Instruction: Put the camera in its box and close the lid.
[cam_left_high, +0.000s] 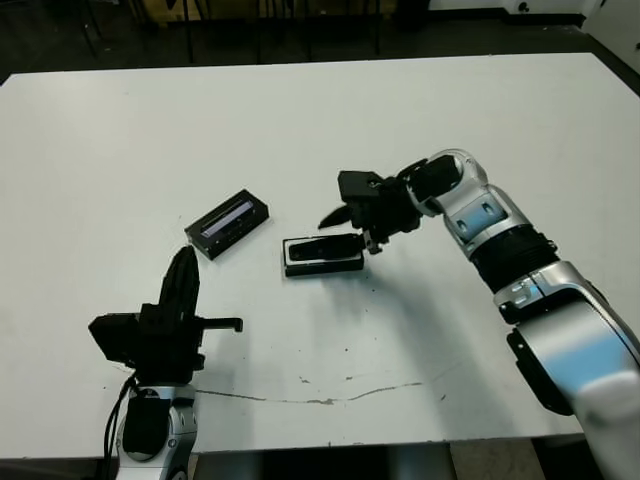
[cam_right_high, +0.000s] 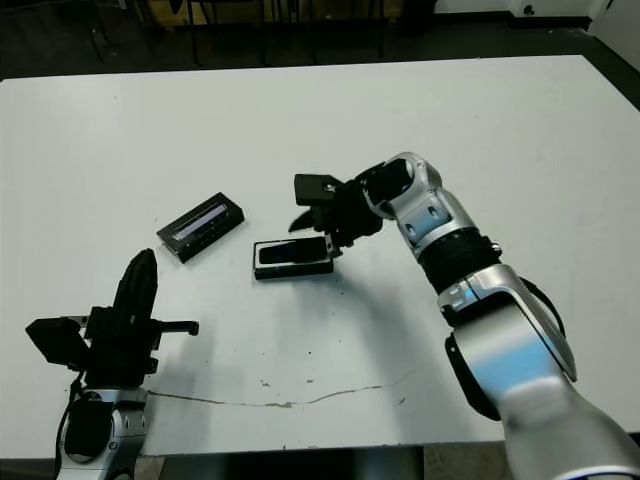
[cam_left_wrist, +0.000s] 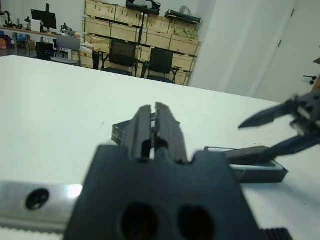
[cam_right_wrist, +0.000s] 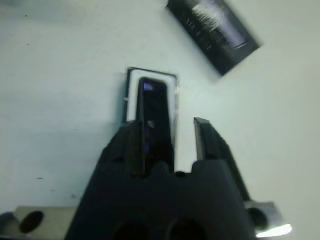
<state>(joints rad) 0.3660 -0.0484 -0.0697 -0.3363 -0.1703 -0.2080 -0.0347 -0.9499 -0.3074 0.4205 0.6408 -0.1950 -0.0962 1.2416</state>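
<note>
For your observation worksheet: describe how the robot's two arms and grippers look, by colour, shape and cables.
The right arm has rounded silver-grey shells with black joints. Both the right gripper and the left gripper are black with two tapered fingers. Black cables run beside the left arm's silver wrist.

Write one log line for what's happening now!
camera: in box | lid: off, beside | right pincer: open over box | left pincer: shut, idle
</note>
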